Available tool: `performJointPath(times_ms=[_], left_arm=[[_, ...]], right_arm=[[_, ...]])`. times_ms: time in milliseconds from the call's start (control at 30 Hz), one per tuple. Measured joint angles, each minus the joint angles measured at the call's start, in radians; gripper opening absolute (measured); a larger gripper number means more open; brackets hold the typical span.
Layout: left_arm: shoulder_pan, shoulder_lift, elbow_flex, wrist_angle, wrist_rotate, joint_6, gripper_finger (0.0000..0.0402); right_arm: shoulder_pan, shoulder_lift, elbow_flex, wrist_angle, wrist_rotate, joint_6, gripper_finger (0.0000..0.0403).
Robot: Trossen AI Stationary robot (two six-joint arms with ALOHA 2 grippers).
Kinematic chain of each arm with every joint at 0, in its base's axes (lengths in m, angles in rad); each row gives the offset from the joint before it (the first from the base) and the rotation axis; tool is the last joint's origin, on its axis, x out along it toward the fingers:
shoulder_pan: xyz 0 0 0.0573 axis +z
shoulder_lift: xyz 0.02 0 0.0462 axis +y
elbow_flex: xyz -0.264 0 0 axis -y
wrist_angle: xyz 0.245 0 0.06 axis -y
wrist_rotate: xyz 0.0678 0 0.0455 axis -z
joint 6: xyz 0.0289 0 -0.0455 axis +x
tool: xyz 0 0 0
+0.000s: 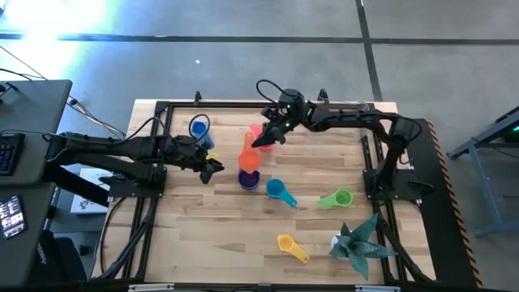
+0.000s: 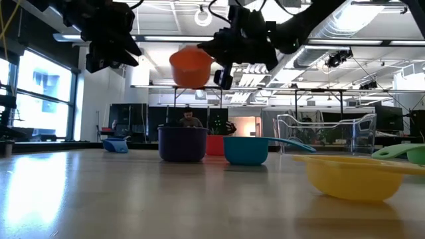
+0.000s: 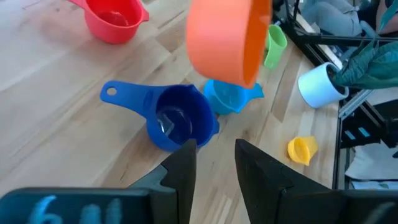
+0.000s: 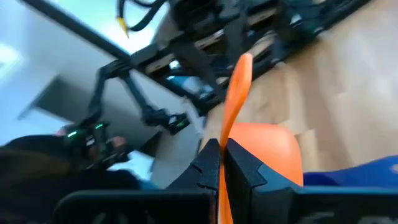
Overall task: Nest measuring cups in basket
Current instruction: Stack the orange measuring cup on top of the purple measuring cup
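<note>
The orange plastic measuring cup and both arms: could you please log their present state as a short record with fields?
held item: orange plastic measuring cup, handle pinched edge-on by the right gripper, jaws shut
height: off the table, above the purple round cup
left gripper: jaws open, empty, raised
on table: teal cup, green cup, yellow cup, red cup
clear rectangular basket: no cups visible in it

Orange cup, purple cup
</note>
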Motion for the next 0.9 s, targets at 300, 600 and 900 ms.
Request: performJointPath(times_ms=[300, 600, 900], left_arm=[[0.0, 0.0, 0.0, 0.0, -0.002, -0.104, 0.0101], [0.0, 0.0, 0.0, 0.0, -0.002, -0.145, 0.0101], [0.0, 0.0, 0.0, 0.0, -0.002, -0.145, 0.0101]], right_arm=[[-0.007, 0.116, 0.0, 0.159, -0.186, 0.106, 0.0], [0.009, 0.184, 0.0, 0.171, -0.219, 0.114, 0.0], [0.058, 0.235, 0.006, 0.257, -0.195, 0.114, 0.0]])
